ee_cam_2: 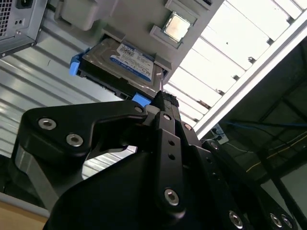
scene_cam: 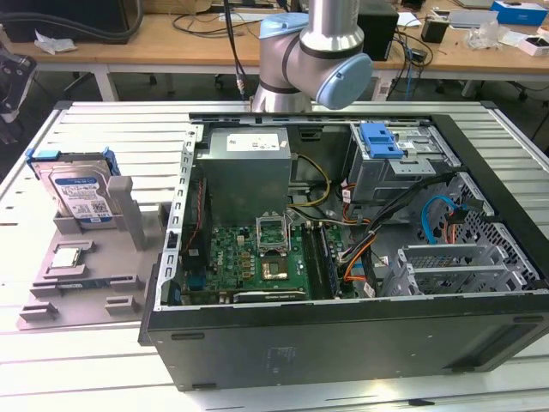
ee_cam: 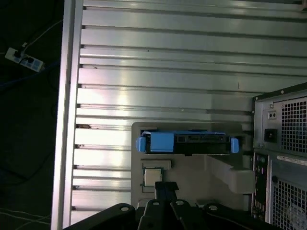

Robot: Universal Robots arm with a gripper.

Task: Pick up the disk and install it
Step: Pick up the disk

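- The disk [scene_cam: 81, 193] stands on edge in a slot of a grey holder [scene_cam: 94, 257], at the exterior view's left; its white-and-blue label faces the camera and its blue carrier frame wraps its edges
- In the first wrist view the disk [ee_cam: 184, 142] shows edge-on, with blue tabs at both ends; in the second wrist view its label [ee_cam_2: 127, 60] faces the camera
- Nothing grips or touches the disk; it sits outside the computer case [scene_cam: 343, 335]
- A small square silver chip [scene_cam: 69, 257] lies flat in a recess of the same holder, just beside the disk; it shows in both wrist views [ee_cam_2: 176, 25] [ee_cam: 152, 176]
- The gripper [ee_cam: 166, 186] has its black fingertips pressed together with nothing between them; it hangs apart from the disk, with the disk and chip ahead of it
- In the second wrist view the gripper [ee_cam_2: 165, 100] points toward the blue corner of the carrier, with a gap between them
- The holder rests on a ribbed aluminium table [scene_cam: 103, 116], next to the case
- The case lies on its side with the panel off, showing a green motherboard [scene_cam: 257, 257], a grey power supply [scene_cam: 249, 167] and bundled cables
- A bare blue bracket [scene_cam: 382, 139] sits at the drive bay on the far side of the case
- The arm [scene_cam: 317, 51] rises behind the case, silver with pale blue joint caps
- A wooden workbench [scene_cam: 171, 39] with cables runs along the background
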